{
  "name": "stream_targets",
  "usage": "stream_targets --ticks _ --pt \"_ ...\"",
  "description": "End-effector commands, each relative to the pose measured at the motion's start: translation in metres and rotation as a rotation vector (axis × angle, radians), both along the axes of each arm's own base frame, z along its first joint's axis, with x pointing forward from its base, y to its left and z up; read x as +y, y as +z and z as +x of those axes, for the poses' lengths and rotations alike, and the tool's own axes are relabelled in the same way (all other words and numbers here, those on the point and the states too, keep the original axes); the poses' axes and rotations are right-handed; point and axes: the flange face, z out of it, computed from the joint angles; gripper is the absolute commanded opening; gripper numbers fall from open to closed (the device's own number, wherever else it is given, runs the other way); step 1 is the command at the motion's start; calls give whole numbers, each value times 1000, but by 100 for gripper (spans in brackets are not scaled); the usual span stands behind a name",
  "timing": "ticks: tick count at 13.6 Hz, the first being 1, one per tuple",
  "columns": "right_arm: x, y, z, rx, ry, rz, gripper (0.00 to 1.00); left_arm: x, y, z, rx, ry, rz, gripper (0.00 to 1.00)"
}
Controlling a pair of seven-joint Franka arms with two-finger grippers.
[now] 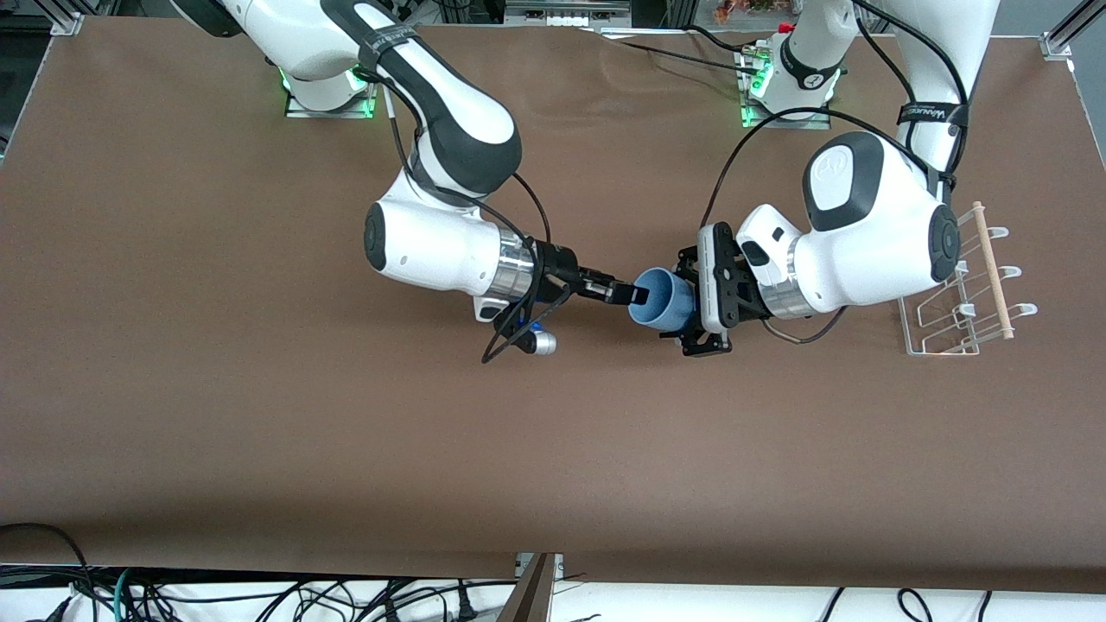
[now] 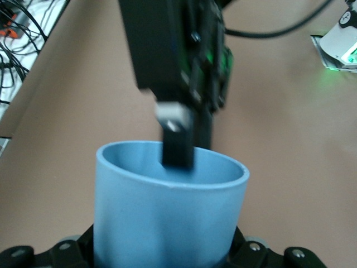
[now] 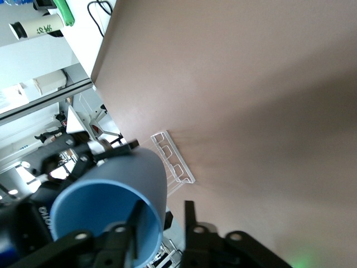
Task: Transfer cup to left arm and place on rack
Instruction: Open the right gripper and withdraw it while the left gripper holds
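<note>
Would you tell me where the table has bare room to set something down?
The table is bare nearer the camera than both arms, and toward the left arm's end. It is crowded mid-table, where the left gripper and right gripper meet at the cup, and beside the rack.

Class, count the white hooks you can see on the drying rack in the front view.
3, in a row along the rack, on its side toward the right arm's end of the table. The right arm may hide others.
</note>
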Motion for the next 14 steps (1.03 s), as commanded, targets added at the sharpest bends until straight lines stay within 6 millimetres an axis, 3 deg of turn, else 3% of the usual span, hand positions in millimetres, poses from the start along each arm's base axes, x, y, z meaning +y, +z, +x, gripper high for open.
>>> stream_targets --ticks 1,4,5,7,10,14 --pt "-29 24 22 33 30 42 100 13 5 -2 40 -33 -13 0" --pt "-89 48 47 61 60 40 100 40 -3 -3 98 -39 100 0" --pt "-108 48 55 74 68 27 100 44 -5 -6 132 -36 184 0" --pt "-145 67 61 11 108 -50 100 56 1 -15 181 -13 336 0" --pt "-182 50 68 -34 180 -255 100 82 15 -32 233 7 631 0" --pt "-275 25 80 -84 372 -445 100 122 12 -41 230 -19 1117 1"
